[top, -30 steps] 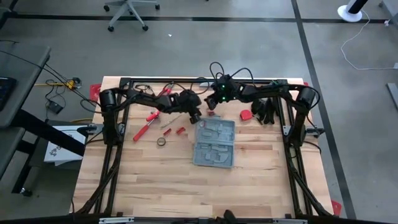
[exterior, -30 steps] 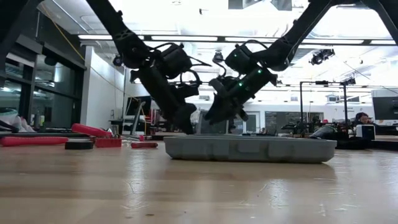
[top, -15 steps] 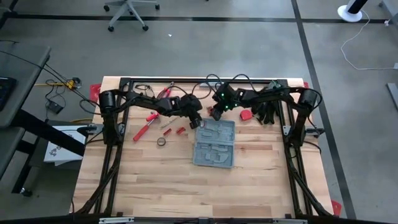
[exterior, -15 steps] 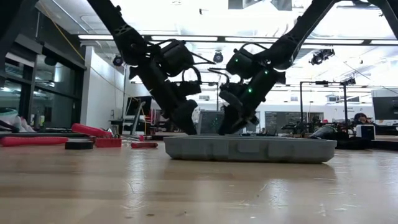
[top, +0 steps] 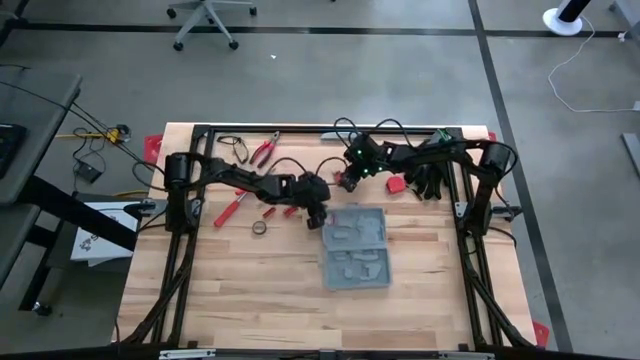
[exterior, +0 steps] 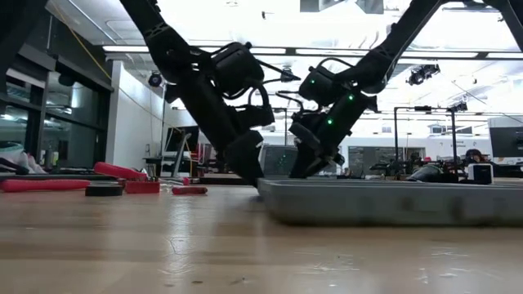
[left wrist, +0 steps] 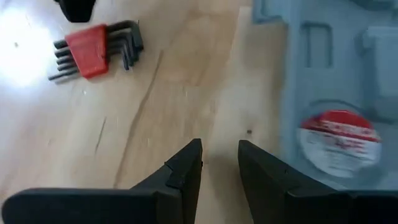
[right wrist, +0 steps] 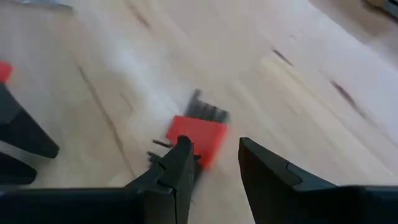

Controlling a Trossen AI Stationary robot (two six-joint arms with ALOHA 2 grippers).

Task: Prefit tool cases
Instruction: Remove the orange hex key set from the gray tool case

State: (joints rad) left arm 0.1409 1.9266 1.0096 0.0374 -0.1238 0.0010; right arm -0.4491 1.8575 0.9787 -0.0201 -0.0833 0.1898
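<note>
Lying open, grey-blue tool case (top: 356, 248) shows moulded slots.

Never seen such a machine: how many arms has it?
2: the left arm reaches from the table's left, the right arm from its right, both near the grey case.

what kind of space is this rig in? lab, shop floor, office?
Most likely a robotics lab or workshop: a wooden worktable on a bare concrete floor, an office chair nearby, and the low view looks into an open hall with ceiling strip lights and more benches.
</note>
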